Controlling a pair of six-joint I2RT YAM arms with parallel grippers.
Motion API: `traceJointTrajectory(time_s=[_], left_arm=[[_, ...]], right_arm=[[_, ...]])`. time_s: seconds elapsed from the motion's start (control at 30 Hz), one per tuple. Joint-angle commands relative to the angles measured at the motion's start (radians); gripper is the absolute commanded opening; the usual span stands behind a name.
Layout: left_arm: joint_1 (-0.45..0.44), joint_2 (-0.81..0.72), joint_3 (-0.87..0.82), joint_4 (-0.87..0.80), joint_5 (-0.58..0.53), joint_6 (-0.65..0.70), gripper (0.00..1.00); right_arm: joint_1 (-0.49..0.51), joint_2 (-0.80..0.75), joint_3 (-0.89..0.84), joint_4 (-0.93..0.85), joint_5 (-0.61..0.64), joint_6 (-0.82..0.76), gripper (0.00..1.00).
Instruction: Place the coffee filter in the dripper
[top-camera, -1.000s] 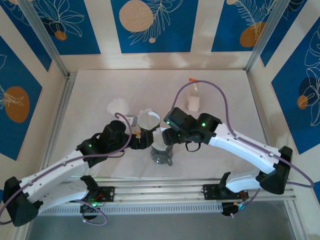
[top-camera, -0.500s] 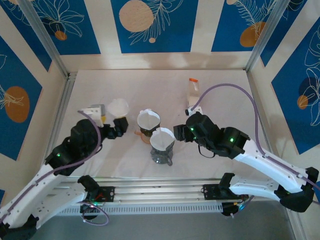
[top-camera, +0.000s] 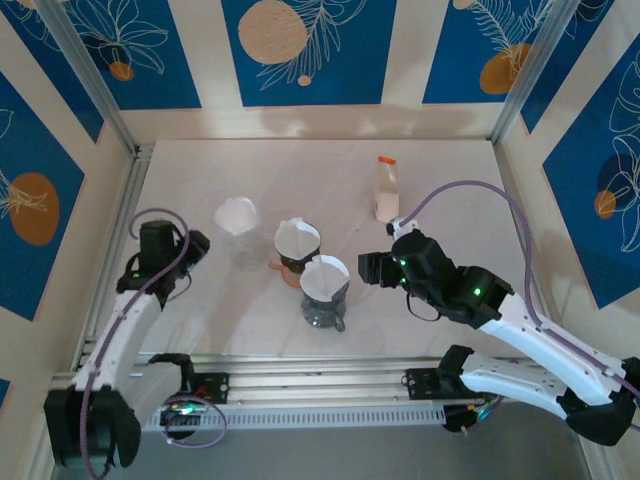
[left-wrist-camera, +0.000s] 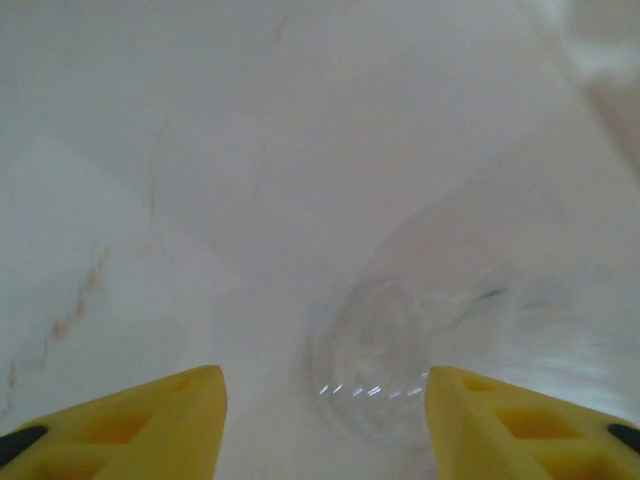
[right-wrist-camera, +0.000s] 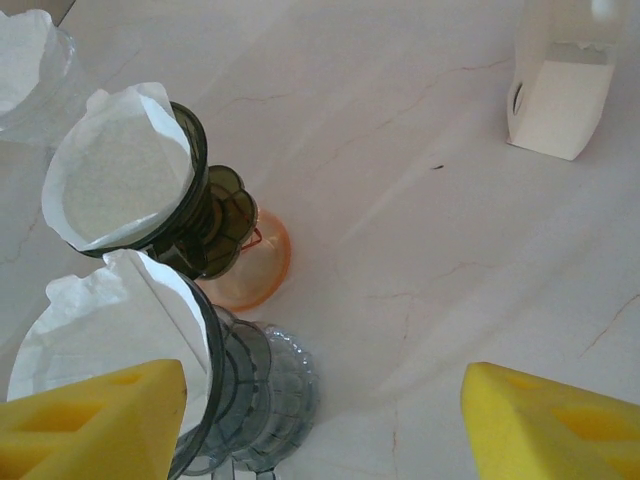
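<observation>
A white paper coffee filter (right-wrist-camera: 110, 320) is seated open-side up in a clear grey dripper (right-wrist-camera: 250, 390). A second filter (right-wrist-camera: 115, 170) is seated likewise in a dark dripper (right-wrist-camera: 205, 220), which is set upright just behind the first.

The left wrist view is smeared: a clear round shape (left-wrist-camera: 390, 370) on the desk (left-wrist-camera: 250, 150), beyond the left tool's (left-wrist-camera: 322, 405) fingers (left-wrist-camera: 150, 425), cannot be made out. Those fingers, and the right tool's (right-wrist-camera: 325, 425), are cut off by the bottom edge. In the right wrist view the bottle (right-wrist-camera: 565, 90) loses its top, the near dripper (right-wrist-camera: 245, 395) its handle, and the far-left filter (right-wrist-camera: 25, 55) its left side.
</observation>
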Motion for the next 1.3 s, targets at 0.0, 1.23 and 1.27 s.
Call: traceJointTrajectory(time_s=[0.0, 1.23, 1.27], left_arm=[[0.013, 0.041, -0.055, 0.143, 0.089, -0.112, 0.47], [-0.039, 0.625, -0.129, 0.942, 0.265, -0.422, 0.0], [-0.051, 0.629, -0.124, 0.943, 0.261, -0.425, 0.0]], right_arm=[[-0.018, -0.04, -0.024, 0.042, -0.059, 0.002, 0.73], [-0.079, -0.11, -0.04, 0.017, -0.12, -0.007, 0.73], [-0.079, -0.11, -0.042, 0.017, -0.119, -0.004, 0.73]])
